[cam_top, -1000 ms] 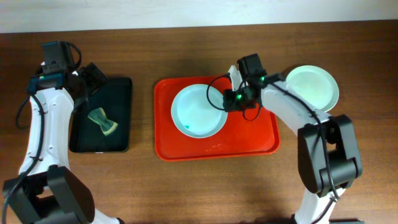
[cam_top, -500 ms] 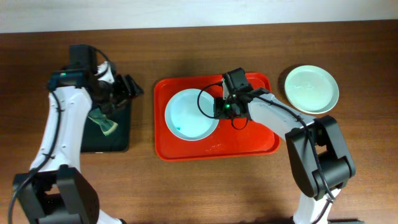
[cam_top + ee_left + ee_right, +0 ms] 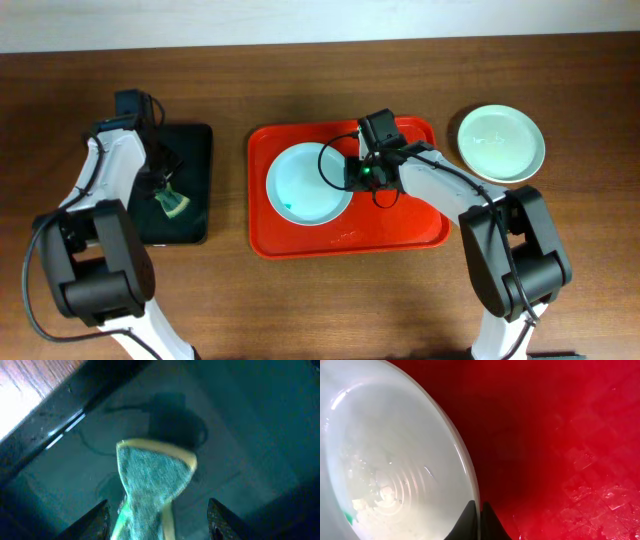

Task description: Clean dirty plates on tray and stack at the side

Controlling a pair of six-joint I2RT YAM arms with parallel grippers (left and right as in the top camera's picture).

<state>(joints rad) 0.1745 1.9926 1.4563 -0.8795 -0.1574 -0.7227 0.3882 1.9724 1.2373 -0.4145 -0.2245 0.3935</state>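
A pale mint plate (image 3: 305, 185) with a small teal smear at its lower left lies on the left half of the red tray (image 3: 400, 225). My right gripper (image 3: 352, 172) is shut on that plate's right rim; the right wrist view shows the two fingertips (image 3: 480, 512) pinching the rim of the plate (image 3: 385, 460) over the red tray (image 3: 560, 435). A second plate (image 3: 500, 142) sits on the table right of the tray. My left gripper (image 3: 165, 185) is open over a green sponge (image 3: 166, 197) on the black tray (image 3: 195, 150), its fingers (image 3: 159, 522) on either side of the sponge (image 3: 150, 480).
The black tray (image 3: 240, 420) lies left of the red tray on the wooden table. Bare wood (image 3: 330, 310) runs along the front of both trays. The right half of the red tray holds nothing.
My left arm swung back from beside the red tray and came down over the sponge on the black tray. My right gripper slid the plate slightly left earlier and has held still since.
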